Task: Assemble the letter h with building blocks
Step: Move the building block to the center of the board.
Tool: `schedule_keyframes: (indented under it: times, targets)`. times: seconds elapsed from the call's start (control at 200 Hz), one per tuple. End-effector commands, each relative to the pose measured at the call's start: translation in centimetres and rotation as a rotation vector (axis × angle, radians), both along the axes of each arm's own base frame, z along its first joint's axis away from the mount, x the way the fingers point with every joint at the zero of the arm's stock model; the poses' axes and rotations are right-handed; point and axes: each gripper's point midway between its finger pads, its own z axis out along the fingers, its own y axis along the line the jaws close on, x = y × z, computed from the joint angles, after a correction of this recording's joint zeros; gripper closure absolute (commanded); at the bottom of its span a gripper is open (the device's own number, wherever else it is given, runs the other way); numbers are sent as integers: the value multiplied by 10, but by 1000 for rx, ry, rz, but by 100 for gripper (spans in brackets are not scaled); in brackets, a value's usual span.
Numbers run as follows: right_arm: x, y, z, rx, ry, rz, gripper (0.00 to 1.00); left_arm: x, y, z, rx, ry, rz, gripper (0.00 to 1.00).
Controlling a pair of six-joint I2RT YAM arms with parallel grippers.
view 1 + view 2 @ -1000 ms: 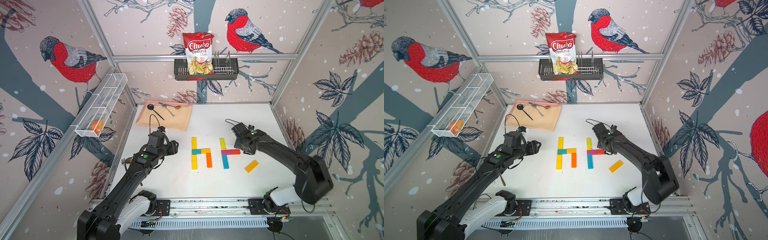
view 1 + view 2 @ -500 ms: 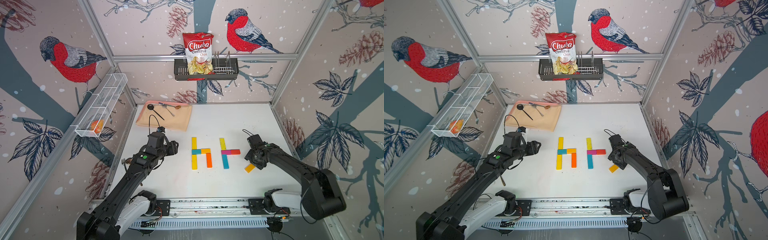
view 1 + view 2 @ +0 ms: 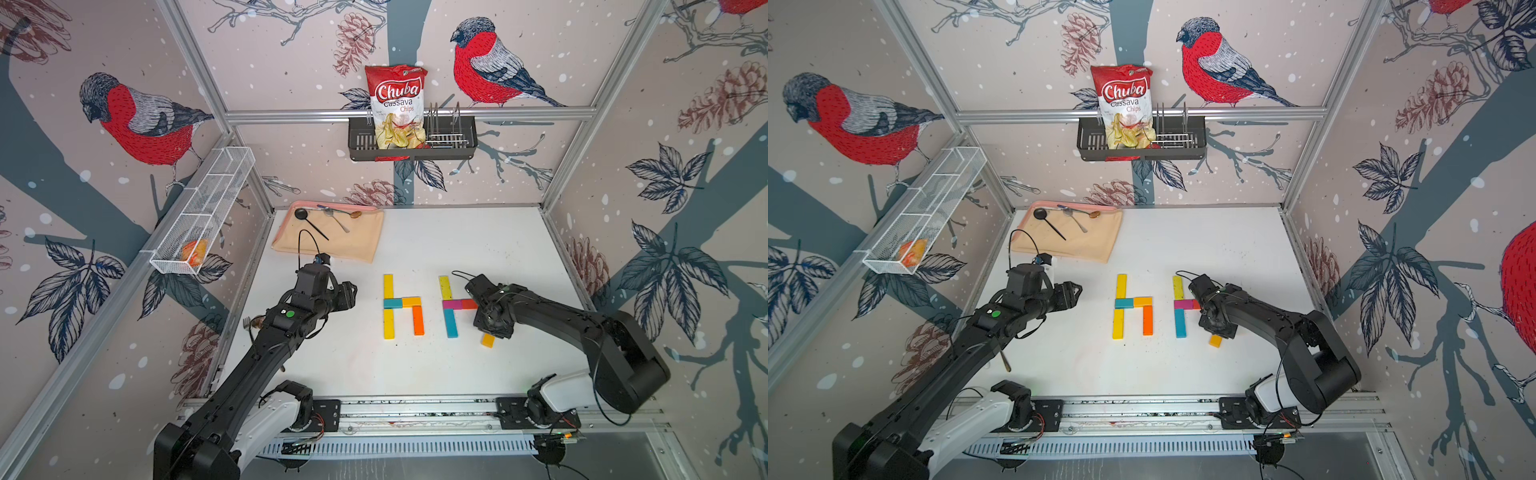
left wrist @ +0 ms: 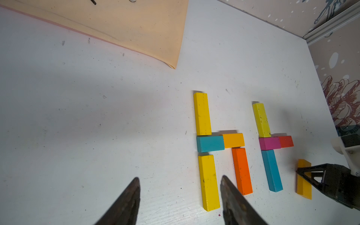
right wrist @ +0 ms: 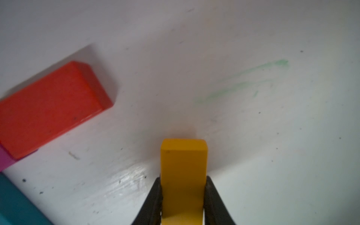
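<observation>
Five building blocks form a letter on the white table: two yellow, teal, amber and orange. To its right lie a yellow block, a magenta one, a red one and a teal one. My right gripper is shut on a loose amber block just right of that teal block; its free end shows below the wrist. I cannot tell whether it is off the table. My left gripper is open and empty, left of the letter.
A beige cloth with spoons lies at the back left of the table. A wire basket hangs on the left wall. A black rack with a chips bag hangs on the back wall. A fork lies at the left table edge.
My right gripper has moved from beside the red block toward the front right, over the loose amber block, and shut on it. The left arm has stayed where it was.
</observation>
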Motion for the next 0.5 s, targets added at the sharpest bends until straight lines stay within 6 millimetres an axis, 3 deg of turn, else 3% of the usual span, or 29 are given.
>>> schedule_keyframes:
  times: [0.0, 0.085, 0.195, 0.35, 0.495]
  targets:
    - [-10, 5, -1, -78, 59, 138, 75, 5, -1, 7, -4, -36, -5, 36]
    - [-8, 12, -3, -103, 73, 194, 74, 5, -2, 4, -2, -26, -7, 36]
    - [3, 18, -3, -103, 62, 207, 65, 5, -2, 4, -2, -28, -5, 36]
    - [13, 24, -5, -74, 59, 207, 40, 5, -1, 4, 2, -26, -2, 36]
    - [7, 30, 4, -29, 35, 201, 35, 5, -1, 3, 3, -24, -3, 36]
